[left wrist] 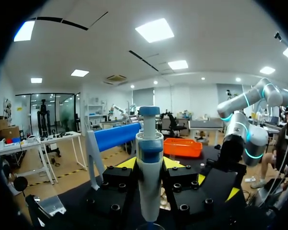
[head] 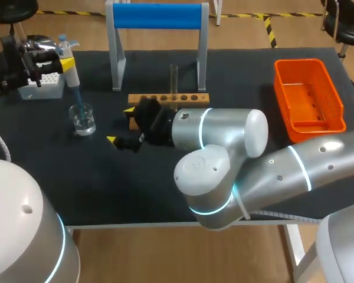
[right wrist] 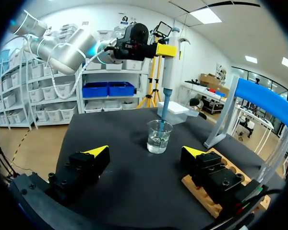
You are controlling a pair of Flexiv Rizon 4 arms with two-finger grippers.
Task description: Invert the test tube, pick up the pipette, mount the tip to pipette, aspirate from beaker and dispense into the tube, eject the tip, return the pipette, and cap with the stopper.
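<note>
The counter (head: 59, 183) is covered with a dark, matt surface from its near edge to its far edge. Over the near edge, right of the middle, the silver right arm (head: 224, 132) comes in and bends toward the centre. Its end effector (head: 120, 125) hangs low over the middle of the counter with the two yellow tips wide apart and nothing between them. In the right wrist view this end effector (right wrist: 145, 150) faces the beaker (right wrist: 159, 136), which stands ahead of it.

The beaker (head: 82, 119) is on the left half of the counter and holds some clear liquid. The left end effector (head: 65, 63) is above and behind it, closed on the pipette (head: 72, 79) from two sides. The pipette stands upright, and its blue tip (head: 76, 97) goes down into the beaker.

Behind the right end effector lies a wooden rack (head: 168, 98) with a row of holes. A thin glass test tube (head: 173, 79) stands upright in it.

Near the far left corner is a white tip box (head: 44, 82). At the far edge, in the middle, stands a grey frame with a blue bar (head: 156, 16). An orange basket (head: 310, 94) sits near the far right corner.
</note>
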